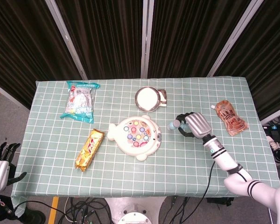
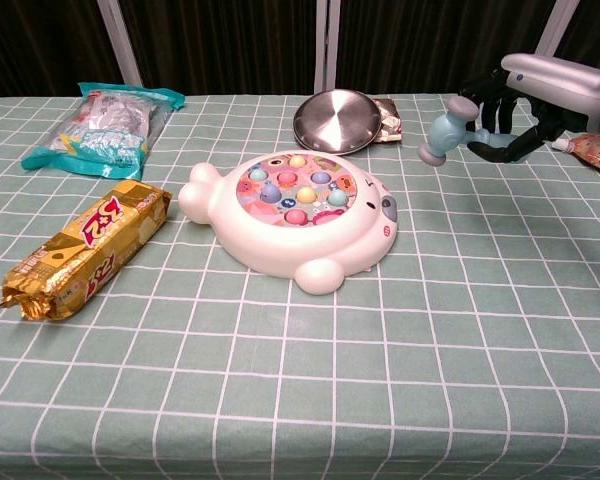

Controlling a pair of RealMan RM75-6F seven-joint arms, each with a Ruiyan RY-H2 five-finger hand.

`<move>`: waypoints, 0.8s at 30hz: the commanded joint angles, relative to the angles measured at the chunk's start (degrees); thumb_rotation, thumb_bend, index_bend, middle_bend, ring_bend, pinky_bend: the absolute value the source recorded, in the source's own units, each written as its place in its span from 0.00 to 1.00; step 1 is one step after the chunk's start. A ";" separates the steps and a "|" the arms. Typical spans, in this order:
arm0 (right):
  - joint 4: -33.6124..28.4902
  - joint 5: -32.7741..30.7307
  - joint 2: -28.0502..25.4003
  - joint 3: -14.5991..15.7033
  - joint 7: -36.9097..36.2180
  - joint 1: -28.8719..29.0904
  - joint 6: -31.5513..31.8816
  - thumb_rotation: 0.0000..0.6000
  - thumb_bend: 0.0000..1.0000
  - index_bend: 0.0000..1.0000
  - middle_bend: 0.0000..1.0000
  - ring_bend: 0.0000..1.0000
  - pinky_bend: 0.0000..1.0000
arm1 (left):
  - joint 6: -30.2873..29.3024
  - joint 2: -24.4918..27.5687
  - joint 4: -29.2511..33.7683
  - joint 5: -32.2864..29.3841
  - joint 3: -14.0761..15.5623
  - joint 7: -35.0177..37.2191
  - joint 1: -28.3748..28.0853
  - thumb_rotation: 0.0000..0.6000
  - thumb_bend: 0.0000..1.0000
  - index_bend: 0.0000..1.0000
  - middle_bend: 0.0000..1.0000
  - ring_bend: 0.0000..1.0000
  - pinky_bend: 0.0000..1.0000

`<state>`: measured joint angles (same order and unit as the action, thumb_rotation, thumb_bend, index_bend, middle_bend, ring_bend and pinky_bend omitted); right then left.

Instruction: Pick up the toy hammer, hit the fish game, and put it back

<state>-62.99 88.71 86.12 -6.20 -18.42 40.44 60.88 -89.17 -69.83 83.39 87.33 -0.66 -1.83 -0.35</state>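
Observation:
The white fish game (image 1: 135, 136) (image 2: 296, 215) with coloured pegs lies at the table's middle. My right hand (image 1: 193, 125) (image 2: 525, 100) grips the light blue toy hammer (image 1: 173, 124) (image 2: 444, 128), lifted above the cloth to the right of the fish game, its head pointing toward the game. My left hand (image 1: 1, 161) hangs off the table's left front corner, fingers apart and holding nothing.
A steel plate (image 1: 146, 98) (image 2: 337, 121) sits behind the game with a dark packet beside it. A gold snack bar (image 1: 89, 149) (image 2: 88, 248) and a blue-white bag (image 1: 80, 101) (image 2: 108, 125) lie on the left. An orange pouch (image 1: 230, 117) lies at the right.

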 commanded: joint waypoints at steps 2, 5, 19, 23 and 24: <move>-14.13 0.58 -7.90 -1.18 8.23 1.97 -1.26 1.00 0.67 0.73 0.70 0.54 0.65 | -0.16 0.07 0.26 0.18 -0.04 -0.20 -0.04 1.00 0.00 0.13 0.14 0.05 0.02; -18.61 -1.41 -8.96 -1.96 13.04 3.96 -5.39 1.00 0.67 0.73 0.70 0.55 0.65 | -0.19 0.14 0.47 0.25 -0.05 -0.34 -0.06 1.00 0.00 0.13 0.14 0.05 0.02; -20.11 -12.11 -3.54 -3.64 29.97 11.38 -17.78 1.00 0.67 0.74 0.71 0.55 0.66 | 0.18 -0.23 -0.19 -0.44 -0.01 0.27 0.21 1.00 0.00 0.13 0.14 0.05 0.02; -19.22 -14.31 -2.52 -3.31 32.25 12.19 -19.10 1.00 0.67 0.74 0.71 0.55 0.66 | 0.30 -0.42 -0.58 -0.52 0.07 0.56 0.29 1.00 0.00 0.13 0.14 0.05 0.02; -19.14 -14.69 -2.45 -3.27 32.71 12.28 -19.16 1.00 0.67 0.74 0.71 0.55 0.66 | 0.24 -0.46 -0.67 -0.54 0.06 0.65 0.33 1.00 0.00 0.13 0.14 0.05 0.02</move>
<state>-82.45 74.48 83.33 -9.57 13.72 52.38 42.10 -88.92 -70.28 82.73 86.80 -0.61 -1.19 -0.03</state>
